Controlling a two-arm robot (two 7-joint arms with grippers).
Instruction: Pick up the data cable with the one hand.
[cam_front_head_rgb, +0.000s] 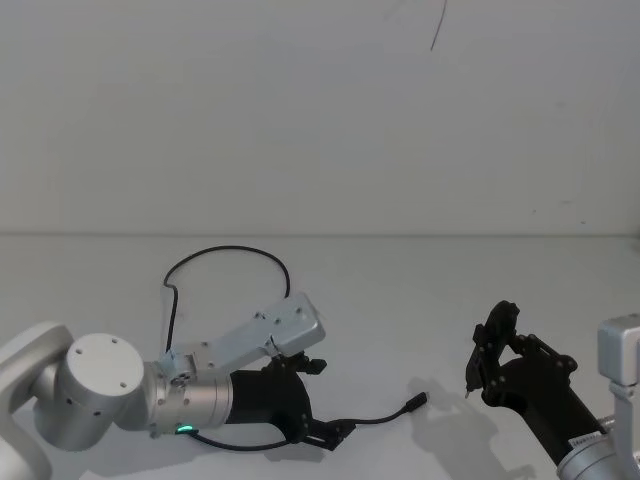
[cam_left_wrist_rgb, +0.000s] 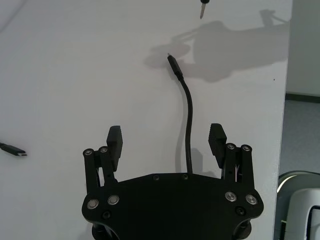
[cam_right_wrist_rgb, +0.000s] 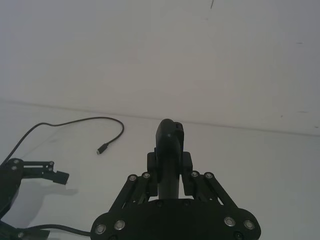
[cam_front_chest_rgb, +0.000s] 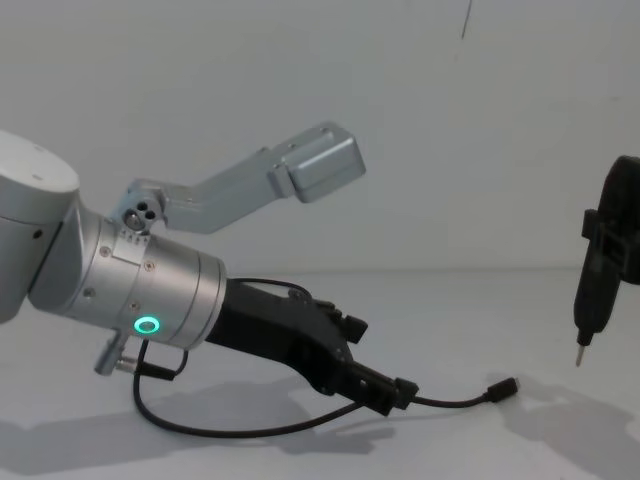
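Data cable (cam_front_head_rgb: 230, 248) on white table (cam_front_head_rgb: 420, 300). Head view: it loops behind left gripper (cam_front_head_rgb: 325, 399); the free tail runs rightward, plug aimed right.

Left wrist view: gripper fingers (cam_left_wrist_rgb: 116, 136) spread wide, cable lying lengthwise between them, unclamped.

Right wrist view: right gripper (cam_right_wrist_rgb: 169, 165) closed on a black metal-tipped tool (cam_right_wrist_rgb: 169, 137).

Chest view: cable tail emerges past left fingertips, lying level along the tabletop, plug rightmost.

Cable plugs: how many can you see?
2. One plug lies on the table just ahead of the open left hand, which straddles the cable. The other plug ends the cable's loop farther back.
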